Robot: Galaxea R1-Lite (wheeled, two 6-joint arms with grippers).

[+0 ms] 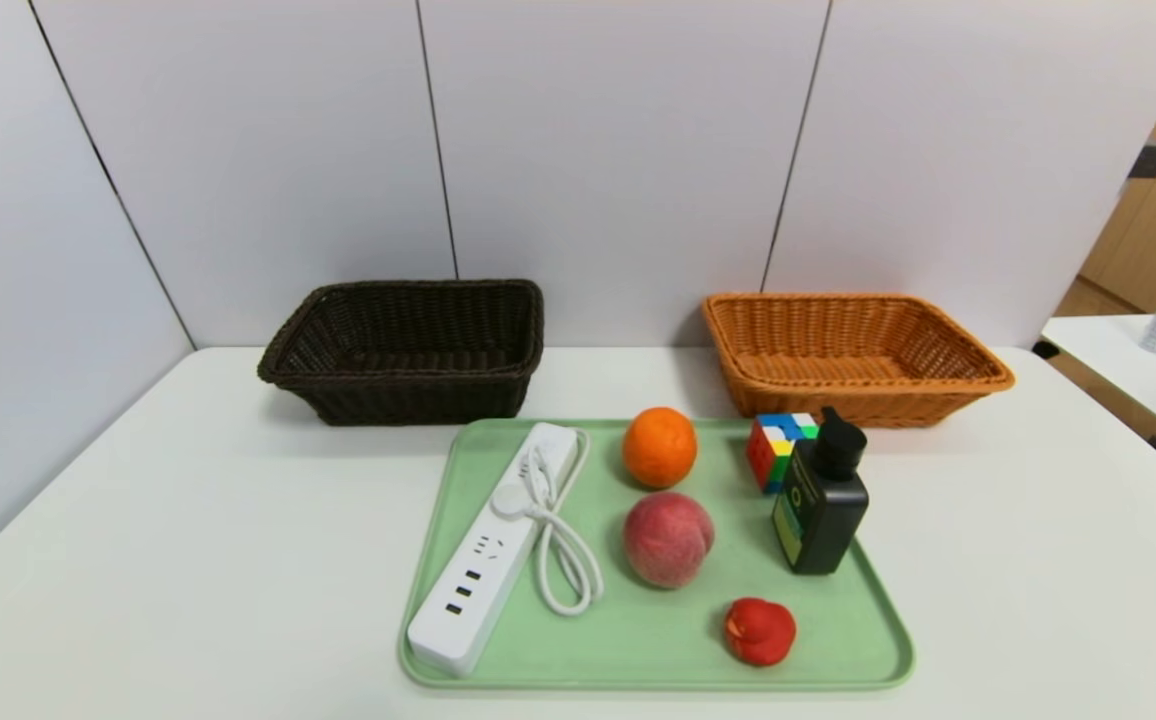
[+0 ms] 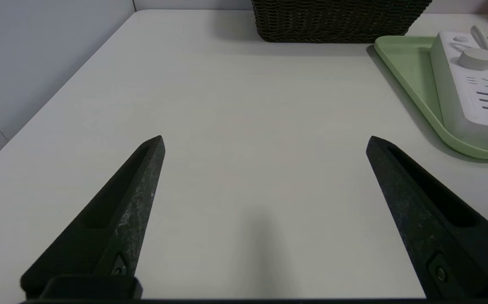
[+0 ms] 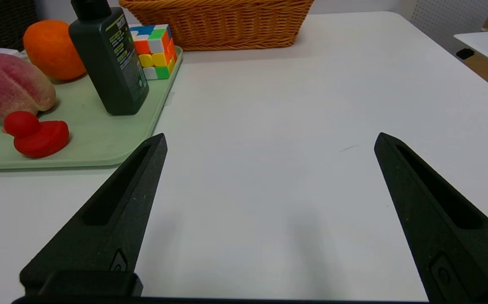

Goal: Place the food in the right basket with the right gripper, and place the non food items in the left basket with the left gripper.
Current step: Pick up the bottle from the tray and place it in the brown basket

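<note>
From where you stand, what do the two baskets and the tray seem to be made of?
Both the dark basket and the orange basket look woven, wicker or plastic rattan: ribbed strands show. The green tray looks like matte plastic: smooth, rounded rim, even colour.

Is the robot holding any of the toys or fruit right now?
No, nothing is held. The left gripper and the right gripper are both open over bare table, beside the tray.
</note>
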